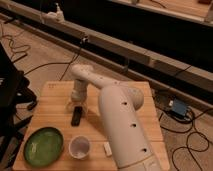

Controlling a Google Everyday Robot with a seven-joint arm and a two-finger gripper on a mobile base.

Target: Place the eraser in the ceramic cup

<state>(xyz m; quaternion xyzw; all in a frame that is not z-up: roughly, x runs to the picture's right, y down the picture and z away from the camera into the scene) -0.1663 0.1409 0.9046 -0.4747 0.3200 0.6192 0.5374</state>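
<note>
The end effector (80, 103) stands low over the tabletop (55, 92), at the far end of the eraser (76, 116). It is partly open and holds nothing yet; whether it is closing cannot be told. The eraser lies flat on the tabletop, apart from the ceramic cup (80, 146), which stands beside the green bowl (44, 146).

Probable faults:
- A grasp taken at the eraser's end may let it pivot or slip.
- An off-centre release may strike the rim or tip the cup.

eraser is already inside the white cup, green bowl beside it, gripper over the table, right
No. The camera view shows the eraser lying on the wooden table beyond the ceramic cup, not inside it. The green bowl does sit beside the cup, and the gripper is over the table, right by the eraser.
</note>
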